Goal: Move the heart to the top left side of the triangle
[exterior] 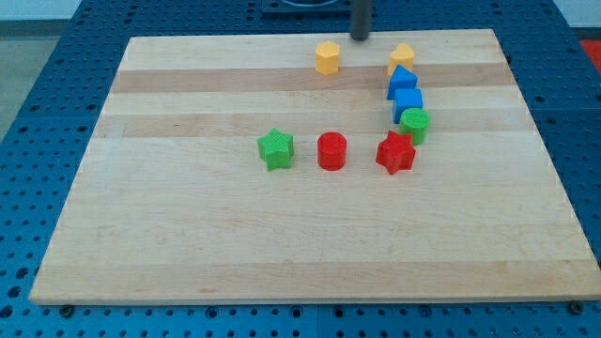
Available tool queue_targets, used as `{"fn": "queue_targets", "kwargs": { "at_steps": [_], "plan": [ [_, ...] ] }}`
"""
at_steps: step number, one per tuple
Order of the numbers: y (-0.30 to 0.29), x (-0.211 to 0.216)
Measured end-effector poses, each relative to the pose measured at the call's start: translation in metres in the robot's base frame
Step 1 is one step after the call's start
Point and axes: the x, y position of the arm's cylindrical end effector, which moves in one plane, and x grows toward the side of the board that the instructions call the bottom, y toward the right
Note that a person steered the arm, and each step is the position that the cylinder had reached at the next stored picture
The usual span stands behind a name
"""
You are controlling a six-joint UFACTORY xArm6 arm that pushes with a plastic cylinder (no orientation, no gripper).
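The straight dark rod's tip point(361, 38) rests at the wooden board's point(188, 235) top edge, between the yellow hexagonal block point(327, 57) and the yellow heart-shaped block point(403, 56), apart from both. There are no jaws to report. The heart touches the blue block point(402, 82) below it, possibly the triangle. The blue cube point(408, 101), green cylinder point(414, 123) and red star point(395, 153) follow downward.

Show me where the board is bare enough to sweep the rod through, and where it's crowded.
Bare: everything below the green star, red cylinder and red star, plus the view's left. Crowded: the right column, yellow heart through blue triangle, blue cube, green cylinder. My tip sits beside the yellow hexagon.
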Motion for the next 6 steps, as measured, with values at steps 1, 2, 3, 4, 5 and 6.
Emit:
{"fn": "queue_targets", "kwargs": {
  "at_steps": [1, 2, 3, 4, 5, 6],
  "plan": [
    [0.039, -0.007],
    [0.040, 0.029],
    [0.075, 0.036],
    [0.096, 0.039],
    [0.065, 0.063],
    [0.070, 0.063]
  ]
}}
